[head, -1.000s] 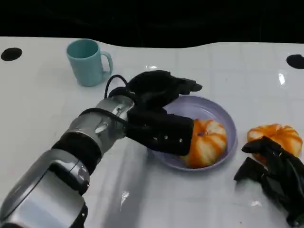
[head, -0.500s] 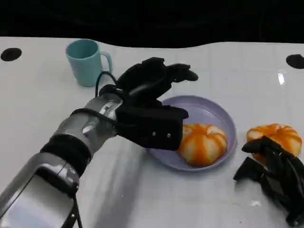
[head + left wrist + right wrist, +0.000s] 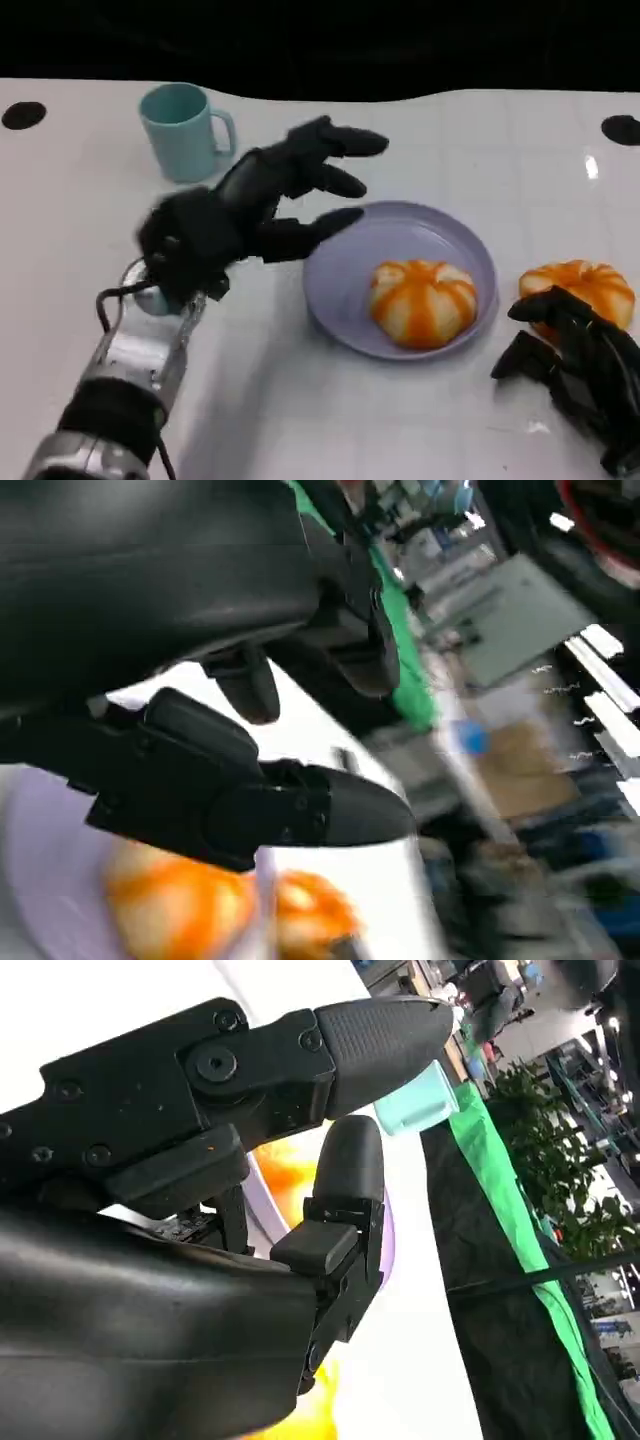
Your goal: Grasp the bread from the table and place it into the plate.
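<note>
left hand (image 3: 255,205) hovering spread and empty beside the plate (image 3: 455,235), since the bread (image 3: 423,302) is lying inside it.

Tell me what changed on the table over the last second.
The left hand let go of the bread, which now lies flat in the plate, and drew back toward the cup with fingers spread. The second bread, the right hand beside it, the plate and the cup stayed put.
</note>
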Available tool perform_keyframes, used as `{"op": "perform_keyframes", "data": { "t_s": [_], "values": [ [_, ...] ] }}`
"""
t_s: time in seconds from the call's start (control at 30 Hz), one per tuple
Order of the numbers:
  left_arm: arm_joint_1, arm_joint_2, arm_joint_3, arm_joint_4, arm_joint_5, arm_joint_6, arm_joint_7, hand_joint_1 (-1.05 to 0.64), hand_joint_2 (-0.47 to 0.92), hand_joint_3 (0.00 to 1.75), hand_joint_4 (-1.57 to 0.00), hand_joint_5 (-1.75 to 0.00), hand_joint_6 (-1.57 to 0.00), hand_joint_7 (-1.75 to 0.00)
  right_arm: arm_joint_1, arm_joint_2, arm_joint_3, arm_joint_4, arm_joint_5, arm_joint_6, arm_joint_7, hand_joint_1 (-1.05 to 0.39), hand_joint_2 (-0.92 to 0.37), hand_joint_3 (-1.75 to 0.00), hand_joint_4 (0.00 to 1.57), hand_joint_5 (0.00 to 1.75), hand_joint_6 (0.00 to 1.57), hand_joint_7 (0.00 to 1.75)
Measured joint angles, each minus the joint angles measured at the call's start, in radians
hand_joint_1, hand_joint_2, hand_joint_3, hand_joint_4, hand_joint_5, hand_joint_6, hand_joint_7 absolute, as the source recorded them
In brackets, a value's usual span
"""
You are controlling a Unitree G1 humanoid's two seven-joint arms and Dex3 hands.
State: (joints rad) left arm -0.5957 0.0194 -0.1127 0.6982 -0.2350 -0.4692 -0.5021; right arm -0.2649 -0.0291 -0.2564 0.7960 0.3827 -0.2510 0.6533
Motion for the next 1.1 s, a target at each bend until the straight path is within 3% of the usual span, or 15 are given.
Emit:
{"op": "perform_keyframes", "data": {
  "t_s": [0.07,0.13,0.2,0.3,0.43,0.5,0.57,0.63,0.77,0.97,1.1],
  "values": [
    [0.065,-0.018,0.051,-0.089,-0.141,0.098,-0.106,-0.64,0.92,0.32,-0.50,-0.98,-0.52,-0.45,0.003,0.001,0.001,-0.007,-0.002,-0.001,-0.014,-0.55,-0.92,-0.20,0.66,1.54,0.62,1.25],
    [0.100,-0.018,0.074,-0.125,-0.172,0.150,-0.140,-0.61,0.92,0.35,-0.65,-1.20,-0.67,-0.53,0.006,-0.001,0.001,-0.009,-0.002,-0.002,-0.019,-0.54,-0.92,-0.20,0.66,1.54,0.61,1.24],
    [0.143,-0.019,0.108,-0.200,-0.279,0.291,-0.163,-0.59,0.92,0.37,-0.72,-1.33,-0.75,-0.57,0.007,0.001,0.002,-0.011,-0.002,0.002,-0.020,-0.54,-0.92,-0.20,0.66,1.55,0.60,1.24],
    [0.242,-0.017,0.168,-0.328,-0.457,0.547,-0.182,-0.59,0.92,0.38,-0.74,-1.37,-0.77,-0.58,0.015,0.003,0.002,-0.024,0.001,0.013,-0.017,-0.53,-0.92,-0.20,0.65,1.56,0.60,1.24],
    [0.296,-0.014,0.202,-0.394,-0.490,0.667,-0.184,-0.59,0.92,0.38,-0.73,-1.38,-0.77,-0.58,0.024,0.003,0.002,-0.038,0.001,0.023,-0.016,-0.53,-0.92,-0.20,0.65,1.56,0.60,1.24],
    [0.305,-0.015,0.217,-0.431,-0.506,0.702,-0.181,-0.57,0.92,0.30,-0.77,-1.67,-0.70,-1.29,0.024,0.004,0.003,-0.039,0.001,0.028,-0.014,-0.54,-0.92,-0.21,0.64,1.56,0.60,1.23],
    [0.364,-0.019,0.236,-0.491,-0.552,0.773,-0.176,-0.55,0.92,0.31,-0.82,-1.73,-0.68,-1.55,0.028,0.005,0.002,-0.039,0.001,0.024,-0.002,-0.54,-0.92,-0.21,0.64,1.55,0.60,1.22],
    [0.443,-0.028,0.245,-0.535,-0.563,0.827,-0.145,-0.55,0.92,0.31,-0.84,-1.74,-0.67,-1.64,0.031,0.005,0.000,-0.040,0.002,0.018,0.004,-0.54,-0.92,-0.21,0.65,1.55,0.61,1.21],
    [0.540,-0.040,0.252,-0.596,-0.560,0.869,-0.098,-0.56,0.92,0.35,-0.87,-1.75,-0.70,-1.67,0.034,0.005,0.002,-0.042,0.001,0.019,0.003,-0.54,-0.92,-0.21,0.64,1.55,0.62,1.20],
    [0.579,-0.049,0.252,-0.615,-0.549,0.865,-0.096,-0.54,0.92,0.36,-0.86,-1.75,-0.68,-1.66,0.046,0.013,0.005,-0.055,0.000,0.021,-0.009,-0.53,-0.92,-0.21,0.65,1.54,0.62,1.20],
    [0.613,-0.068,0.244,-0.612,-0.501,0.790,-0.100,-0.53,0.92,0.32,-0.85,-1.75,-0.66,-1.67,0.058,0.013,0.009,-0.085,0.000,0.042,-0.015,-0.52,-0.92,-0.22,0.64,1.55,0.61,1.20]
  ]
}}
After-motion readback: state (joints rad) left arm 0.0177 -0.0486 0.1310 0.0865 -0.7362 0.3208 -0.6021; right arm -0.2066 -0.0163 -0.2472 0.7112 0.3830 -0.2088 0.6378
